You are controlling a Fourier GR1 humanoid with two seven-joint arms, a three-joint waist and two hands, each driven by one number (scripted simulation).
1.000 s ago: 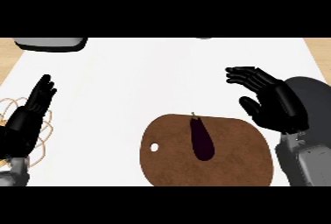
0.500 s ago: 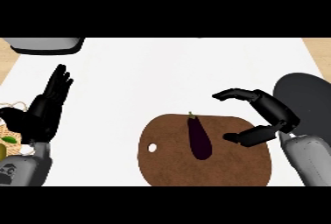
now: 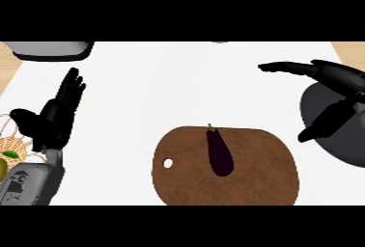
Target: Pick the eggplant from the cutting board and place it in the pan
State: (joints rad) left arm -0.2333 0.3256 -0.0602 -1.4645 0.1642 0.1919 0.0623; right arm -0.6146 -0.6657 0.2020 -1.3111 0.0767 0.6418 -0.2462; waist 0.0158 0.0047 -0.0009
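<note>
**Op:** Eggplant (image 3: 219, 153) sits on the board (image 3: 257, 183), stem end toward the far side, dark body running toward me. It lies slightly left of the board's middle. Nothing is touching it.

**Eng:** Right hand?

**Op:** From my feed the right hand (image 3: 333, 82) is up at the right edge, over the pan (image 3: 341, 140). Fingers spread and bent, thumb pointing down toward the board's right side. It grips nothing. Well apart from the eggplant.

**Eng:** Pan position?

**Op:** Dark grey, at the right edge, partly cut off by the frame and partly hidden behind the hand. Just beside the board's right rim; I can't tell if they touch.

**Eng:** Left side?

**Op:** Left hand (image 3: 55, 118) rests at the left edge, fingers straight and pointing up the view, holding nothing. Grey forearm (image 3: 28, 183) comes in below it. Behind it I see a wire basket (image 3: 16, 144) with something green inside, mostly hidden.

**Eng:** Anything else on the surface (image 3: 185, 82)?

**Op:** Board has a small hole (image 3: 168, 163) near its left rim. One grey object (image 3: 51, 49) at the far left corner, cropped by the frame; can't tell what it is.
</note>
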